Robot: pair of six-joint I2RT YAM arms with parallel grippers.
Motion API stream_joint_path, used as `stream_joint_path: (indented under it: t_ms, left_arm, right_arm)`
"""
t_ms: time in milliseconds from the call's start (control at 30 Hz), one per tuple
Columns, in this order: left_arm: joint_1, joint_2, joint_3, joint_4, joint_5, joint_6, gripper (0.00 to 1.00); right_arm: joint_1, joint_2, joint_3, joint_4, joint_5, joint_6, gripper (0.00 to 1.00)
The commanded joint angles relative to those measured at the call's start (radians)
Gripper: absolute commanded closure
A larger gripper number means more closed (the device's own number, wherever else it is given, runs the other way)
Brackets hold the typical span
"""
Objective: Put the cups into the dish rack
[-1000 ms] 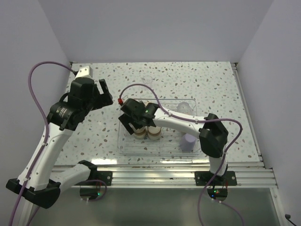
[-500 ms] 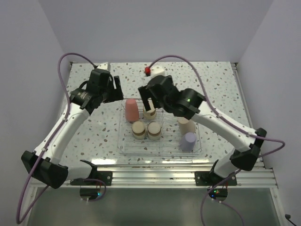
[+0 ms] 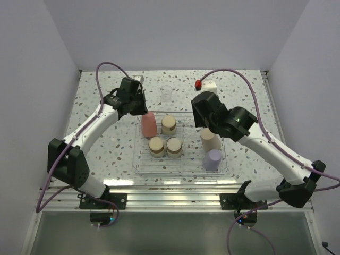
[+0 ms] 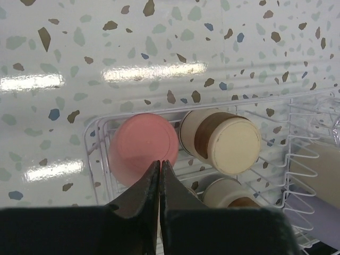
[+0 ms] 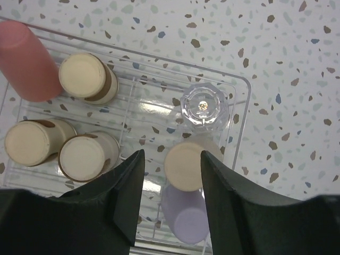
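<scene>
The dish rack (image 3: 180,171) lies mid-table. Upside down in it stand a coral-pink cup (image 3: 149,125), three cream cups with brown bands (image 3: 169,125) (image 3: 156,146) (image 3: 174,147), a beige cup (image 3: 209,141) and a lavender cup (image 3: 213,159). A clear cup (image 5: 204,106) stands in the rack's back right corner. Another clear cup (image 3: 166,93) stands on the table behind the rack. My left gripper (image 4: 160,162) is shut and empty, hovering over the pink cup (image 4: 143,146). My right gripper (image 5: 171,154) is open and empty above the beige cup (image 5: 183,164).
White walls close in the speckled table on three sides. An aluminium rail (image 3: 175,186) runs along the near edge. Purple cables loop over both arms.
My left arm has swung in from the far left to the rack's back-left corner, and its jaws have shut. My right arm has left the cream cups and moved right, its jaws narrower.
</scene>
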Motion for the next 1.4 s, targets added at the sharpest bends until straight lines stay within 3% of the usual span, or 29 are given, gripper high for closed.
stream_joint_path:
  t_ms: [0,367,667,933,1033,1100,1167,1233,1367]
  left_arm:
    - [0.002,0.032,0.043,0.082,0.05,0.02,0.95]
    - [0.001,0.014,-0.062,0.113,0.052,0.029,1.0]
    - [0.001,-0.083,-0.19,0.098,0.046,0.015,1.0]
    - [0.001,-0.196,-0.195,0.052,0.032,-0.008,1.0]
    - [0.001,-0.224,-0.143,0.01,0.01,-0.012,1.0]
    - [0.001,-0.25,-0.107,-0.022,-0.017,-0.015,1.0]
    - [0.001,-0.265,-0.051,-0.046,-0.022,-0.017,0.98]
    - [0.002,-0.282,0.003,-0.065,-0.06,-0.017,0.96]
    - [0.002,-0.299,0.06,-0.124,-0.08,-0.014,0.91]
  right_arm:
    - [0.002,-0.024,-0.008,-0.022,0.004,0.041,0.5]
    - [0.002,-0.017,-0.028,-0.01,-0.04,0.046,0.53]
    - [0.001,-0.008,-0.028,0.005,-0.061,0.035,0.54]
    - [0.002,-0.002,-0.026,0.014,-0.068,0.032,0.54]
    - [0.002,0.012,-0.014,0.027,-0.071,0.021,0.47]
    - [0.002,0.051,0.033,0.037,-0.068,0.0,0.28]
    - [-0.01,0.094,0.119,0.043,-0.081,-0.02,0.17]
    - [-0.032,0.186,0.193,0.045,-0.14,-0.031,0.11]
    - [-0.148,0.361,0.381,0.059,-0.293,-0.003,0.08]
